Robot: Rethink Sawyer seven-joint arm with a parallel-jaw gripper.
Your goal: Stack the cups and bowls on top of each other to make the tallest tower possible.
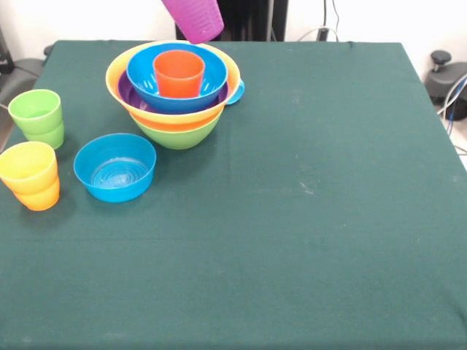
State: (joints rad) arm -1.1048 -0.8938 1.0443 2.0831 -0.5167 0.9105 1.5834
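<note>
Overhead, purple cup (193, 18) hangs tilted above tower (175, 91); hand's grip can't be told

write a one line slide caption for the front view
Purple cup hangs tilted above an orange cup in the bowl tower; a blue bowl and other cups wait alongside.

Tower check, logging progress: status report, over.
Gripper out of sight. Purple cup hangs tilted above the tower; orange cup sits in its top blue bowl. Loose blue bowl apart; nothing blocking.
</note>
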